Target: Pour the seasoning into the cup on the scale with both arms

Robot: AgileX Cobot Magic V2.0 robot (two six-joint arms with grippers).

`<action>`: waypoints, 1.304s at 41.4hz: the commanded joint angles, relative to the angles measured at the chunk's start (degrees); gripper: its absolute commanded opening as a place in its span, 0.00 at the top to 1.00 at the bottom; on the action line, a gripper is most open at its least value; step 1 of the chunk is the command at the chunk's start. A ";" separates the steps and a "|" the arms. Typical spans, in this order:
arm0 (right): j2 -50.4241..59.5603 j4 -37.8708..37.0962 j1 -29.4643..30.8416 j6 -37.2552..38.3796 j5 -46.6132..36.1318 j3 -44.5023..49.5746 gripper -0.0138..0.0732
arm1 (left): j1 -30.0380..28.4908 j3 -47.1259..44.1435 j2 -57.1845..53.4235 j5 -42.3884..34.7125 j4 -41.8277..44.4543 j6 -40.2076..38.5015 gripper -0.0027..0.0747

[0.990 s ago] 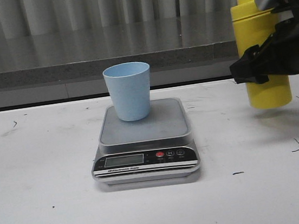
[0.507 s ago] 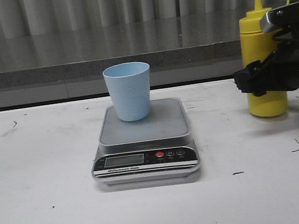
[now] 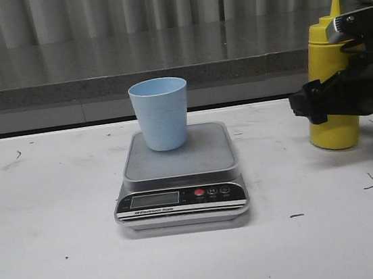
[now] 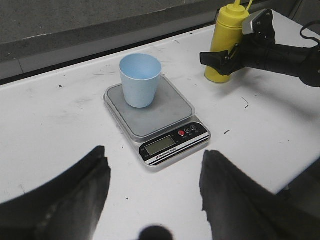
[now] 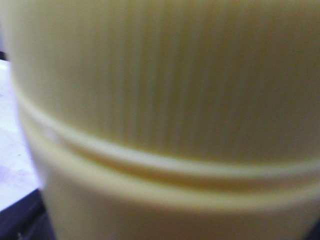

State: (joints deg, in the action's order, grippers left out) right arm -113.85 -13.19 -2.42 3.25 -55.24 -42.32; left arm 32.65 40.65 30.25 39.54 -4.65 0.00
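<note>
A small pale blue plastic cup (image 3: 161, 113) stands upright on the steel platform of a flat digital kitchen scale (image 3: 180, 178), toward the platform's back left corner. The scale sits near the middle of the white desk (image 3: 52, 265), its black front panel with one red button facing the desk's front edge. A tall yellow plastic squeeze bottle (image 3: 336, 129) with a cone nozzle stands upright near the desk's right edge, well apart from the scale. The black right gripper (image 3: 318, 103) reaches in from the right at the bottle's mid-height, its fingers around the body, opening to let it go. In the right wrist view the ribbed yellow wall (image 5: 165, 100) fills everything, blurred. The left gripper (image 4: 152, 195) hangs above the desk's front edge, fingers partly open, holding nothing.
</note>
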 commanded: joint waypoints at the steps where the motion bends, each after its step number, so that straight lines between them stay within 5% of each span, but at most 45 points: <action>1: 3.43 0.65 0.36 0.13 -3.78 0.28 0.09 | 0.37 1.52 0.09 -4.57 -0.75 0.00 0.45; 14: 8.50 1.64 0.36 0.07 -5.26 8.91 0.09 | 0.37 1.52 0.09 -4.57 -0.75 0.00 0.45; 21: 14.18 3.50 0.36 0.07 1.68 13.76 0.09 | 0.37 1.52 0.09 -4.57 -0.75 0.00 0.45; 42: 46.44 4.96 -6.27 0.12 69.53 8.32 0.09 | 0.37 1.52 0.09 -4.57 -0.75 0.00 0.45; 54: 61.23 9.25 -7.05 0.12 87.32 1.78 0.09 | 0.37 1.52 0.09 -4.57 -0.75 0.00 0.45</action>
State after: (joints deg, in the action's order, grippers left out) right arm -57.34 -4.77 -9.45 3.46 31.23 -37.73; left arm 32.65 40.65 30.25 39.54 -4.65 0.00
